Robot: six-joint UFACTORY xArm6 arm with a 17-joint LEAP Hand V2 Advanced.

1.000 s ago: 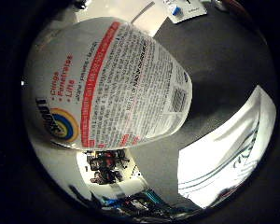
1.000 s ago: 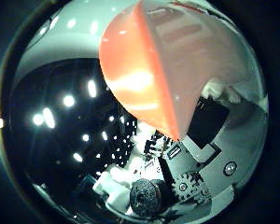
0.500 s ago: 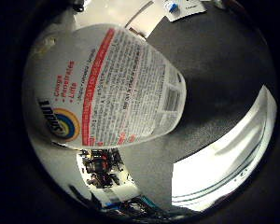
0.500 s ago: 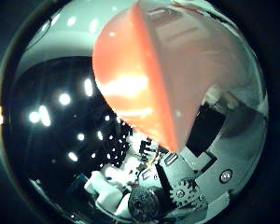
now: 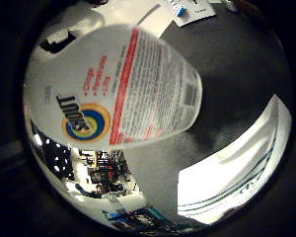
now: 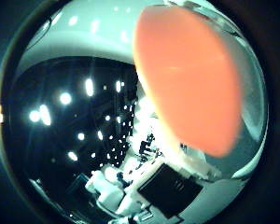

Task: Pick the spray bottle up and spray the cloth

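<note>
Spray bottle (image 5: pixel 113 89), white body with a red-striped printed label and a ringed round emblem, filling much of the little finger side palm view and therefore close to the palm. Its orange part (image 6: pixel 191 79) fills much of the thumb side palm view. Beneath the bottle lies the dark table (image 5: pixel 237 64); on it, a white cloth (image 5: pixel 232 182) with thin blue stripes, apart from the bottle, and white paper sheets (image 5: pixel 187 10) at the far edge. White and black parts of the hand (image 6: pixel 154 191) show beside the orange part; whether the fingers are curled round the bottle cannot be told
</note>
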